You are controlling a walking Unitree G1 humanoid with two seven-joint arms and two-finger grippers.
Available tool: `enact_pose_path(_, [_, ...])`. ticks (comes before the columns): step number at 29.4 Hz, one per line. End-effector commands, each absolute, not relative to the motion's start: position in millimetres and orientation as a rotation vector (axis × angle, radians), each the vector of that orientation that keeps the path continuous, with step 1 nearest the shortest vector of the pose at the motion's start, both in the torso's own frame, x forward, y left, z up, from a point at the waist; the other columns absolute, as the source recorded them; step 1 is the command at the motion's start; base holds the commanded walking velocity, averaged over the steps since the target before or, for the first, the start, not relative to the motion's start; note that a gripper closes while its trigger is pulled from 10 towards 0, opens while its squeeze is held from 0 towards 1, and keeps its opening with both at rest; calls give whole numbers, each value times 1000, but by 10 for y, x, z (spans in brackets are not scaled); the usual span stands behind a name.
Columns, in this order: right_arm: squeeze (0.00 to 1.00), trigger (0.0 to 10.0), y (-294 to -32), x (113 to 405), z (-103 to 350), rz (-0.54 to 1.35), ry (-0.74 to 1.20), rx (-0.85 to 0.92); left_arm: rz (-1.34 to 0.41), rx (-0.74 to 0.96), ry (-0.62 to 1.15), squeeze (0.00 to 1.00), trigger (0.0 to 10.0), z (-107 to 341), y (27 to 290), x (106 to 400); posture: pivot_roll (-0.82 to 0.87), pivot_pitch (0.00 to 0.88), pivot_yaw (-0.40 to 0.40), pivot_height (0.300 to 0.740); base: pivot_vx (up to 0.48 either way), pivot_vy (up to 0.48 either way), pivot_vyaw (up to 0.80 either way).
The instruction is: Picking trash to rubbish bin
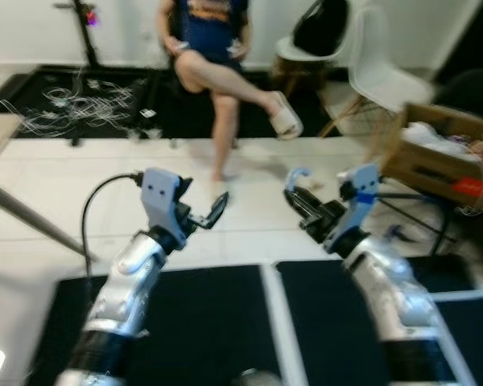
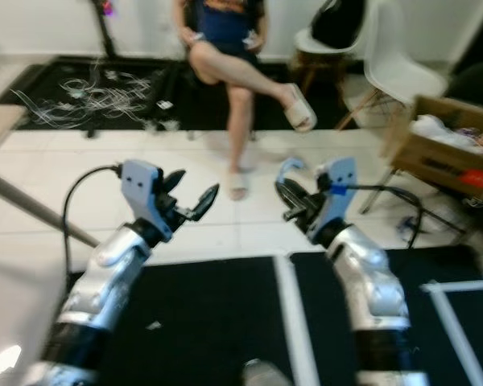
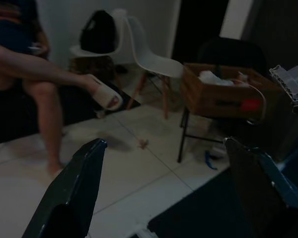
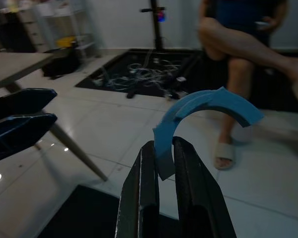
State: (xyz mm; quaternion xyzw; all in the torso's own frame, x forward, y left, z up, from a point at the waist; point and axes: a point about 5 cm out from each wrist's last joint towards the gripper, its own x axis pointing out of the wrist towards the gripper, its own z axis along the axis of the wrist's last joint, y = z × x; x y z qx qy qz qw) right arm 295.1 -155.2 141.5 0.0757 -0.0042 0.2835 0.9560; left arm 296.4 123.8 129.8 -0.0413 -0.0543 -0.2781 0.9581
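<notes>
The trash is a curved strip of light-blue flat material (image 4: 208, 106), bent into an open arch like a broken ring. One end is pinched between the two long black fingers (image 4: 141, 198) of the right gripper (image 1: 293, 195). From there it rises away from the fingertips, curls over and comes down to a free, squared-off end. Its flat faces look smooth and matte, with a visible edge thickness. In the head views it shows as a small blue hook (image 2: 289, 167) standing up from the fingertips, its arch bending toward the robot's right. The strip's long axis runs along the curve, and the free end points down toward the pale tiled floor (image 1: 249, 217).

The right gripper is closed tight on the strip, fingers nearly parallel with just the material between them. It is held in the air above the front edge of the black floor mats (image 1: 209, 322), which are bordered with white tape.

The left gripper (image 1: 203, 205) is raised at about the same height, its black fingers (image 3: 74, 188) spread wide and holding nothing.

Beyond, a person (image 1: 217, 56) sits cross-legged in a chair, wearing pale slippers. A brown cardboard box (image 1: 439, 157) of mixed items stands near the right, beside white moulded chairs (image 1: 378, 68). A tangle of white cables (image 1: 80, 100) lies on a dark rug at far left.
</notes>
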Motion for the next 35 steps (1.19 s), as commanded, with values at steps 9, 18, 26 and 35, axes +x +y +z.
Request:
enact_pose_path(9, [0,10000,-1550,2945,1401,580,5,154,-576,-68,-98,0,10000,1280,1236,2951,-104,0,-10,740,0,0,-800])
enact_pose_path(18, [0,10000,-1547,2947,1405,581,4,153,-575,-69,-99,0,10000,1284,1236,2953,-104,0,-11,740,0,0,-800])
enact_pose_path(26, [0,10000,-1549,2946,1406,581,4,153,-576,-69,-99,0,10000,1286,1233,2952,-104,0,-11,740,0,0,-800])
enact_pose_path(35, [0,10000,-1552,2946,1405,581,4,153,-576,-69,-100,0,10000,1287,1232,2952,-104,0,-12,740,0,0,-800])
